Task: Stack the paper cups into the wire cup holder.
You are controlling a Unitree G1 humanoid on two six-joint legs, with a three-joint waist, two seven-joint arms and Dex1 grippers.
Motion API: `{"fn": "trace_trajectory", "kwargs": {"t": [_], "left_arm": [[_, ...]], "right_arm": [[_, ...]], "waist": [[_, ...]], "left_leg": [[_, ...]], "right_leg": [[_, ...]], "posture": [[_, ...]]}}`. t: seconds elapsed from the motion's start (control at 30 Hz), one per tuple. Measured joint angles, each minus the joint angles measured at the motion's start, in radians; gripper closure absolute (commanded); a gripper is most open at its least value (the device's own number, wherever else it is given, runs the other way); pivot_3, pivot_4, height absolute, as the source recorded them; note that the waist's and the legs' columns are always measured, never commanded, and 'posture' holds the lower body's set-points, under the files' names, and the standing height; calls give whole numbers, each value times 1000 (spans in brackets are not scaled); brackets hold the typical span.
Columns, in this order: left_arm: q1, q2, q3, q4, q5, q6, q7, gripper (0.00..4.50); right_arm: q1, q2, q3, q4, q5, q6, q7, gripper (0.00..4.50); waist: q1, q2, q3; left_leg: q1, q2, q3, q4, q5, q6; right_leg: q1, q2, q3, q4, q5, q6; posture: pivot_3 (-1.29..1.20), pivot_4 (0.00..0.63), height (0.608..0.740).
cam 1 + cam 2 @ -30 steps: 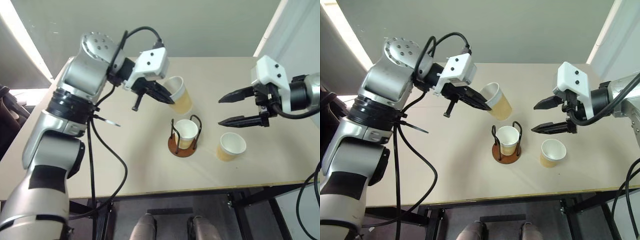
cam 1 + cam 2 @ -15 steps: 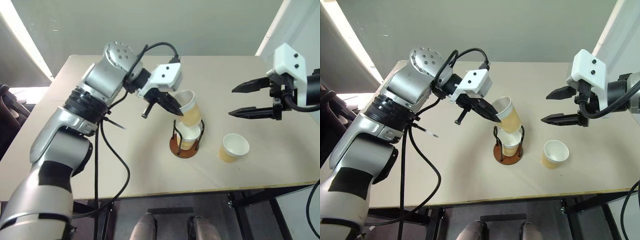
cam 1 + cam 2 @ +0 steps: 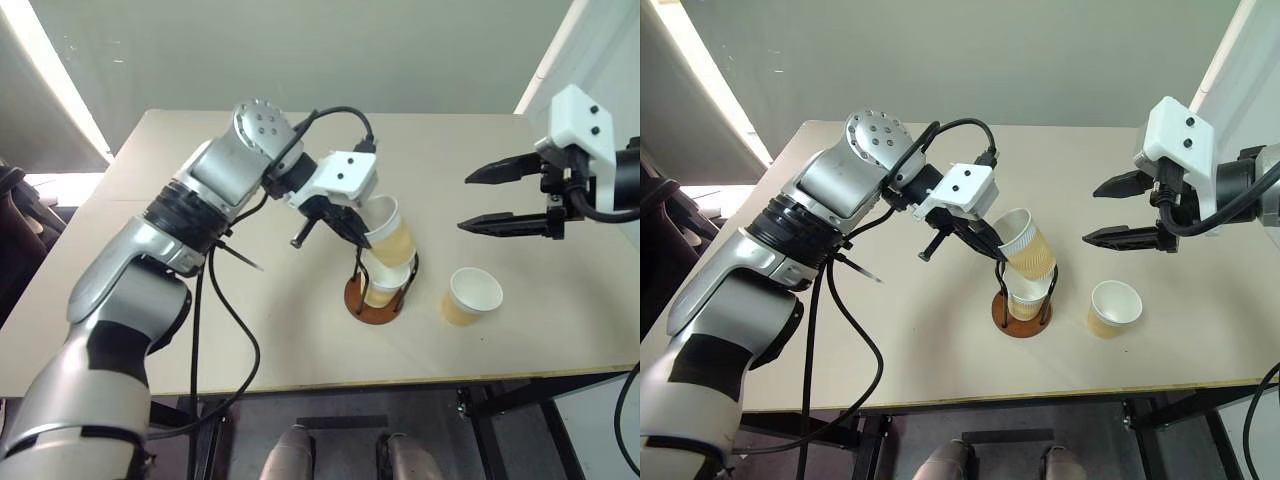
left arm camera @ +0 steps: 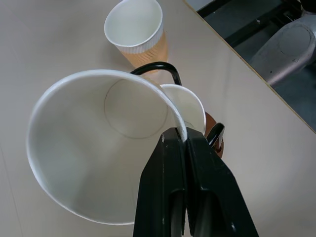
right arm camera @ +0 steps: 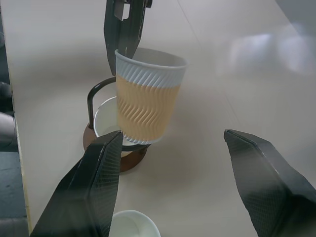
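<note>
My left gripper [image 3: 362, 235] is shut on the rim of a tan paper cup [image 3: 392, 236], which it holds tilted over the wire cup holder [image 3: 356, 297]. The held cup's bottom is level with the tops of the black hoops [image 5: 96, 96]. It hangs just above a second cup [image 4: 191, 105] seated inside the holder. A third cup [image 3: 471, 295] stands upright on the table to the right of the holder. My right gripper [image 3: 464, 204] hovers open and empty above and beyond that cup, pointing toward the holder.
The beige table [image 3: 250, 330] has bare room left of the holder and along its front edge. A black cable [image 3: 225, 300] hangs from my left arm over the table's left part.
My left gripper carried its cup right and down, from behind the holder to directly over it. The right gripper moved a little to the right, still open.
</note>
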Motion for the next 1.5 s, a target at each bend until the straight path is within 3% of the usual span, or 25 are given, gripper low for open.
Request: {"fn": "trace_trajectory", "kwargs": {"t": [0.57,1.03,1.5], "left_arm": [[-66,14,2,41,-1,-33,-1,4476],[-75,125,-101,-75,-96,-20,-3,4476],[-75,104,-143,-85,-90,-38,-4,4476]], "right_arm": [[-20,1,1,19,7,-13,1,1119],[-20,3,1,17,10,-11,8,1119],[-18,2,1,16,9,-11,8,1119]], "waist": [[0,0,0],[0,1,0],[1,2,0]], "left_leg": [[0,0,1,0,-1,1],[0,0,1,0,-2,1],[0,0,2,0,-2,1]], "right_leg": [[0,0,0,-1,0,1],[0,0,1,-1,-1,1],[0,-1,1,-1,-1,1]], "posture": [[0,150,740],[0,150,740],[0,150,740]]}}
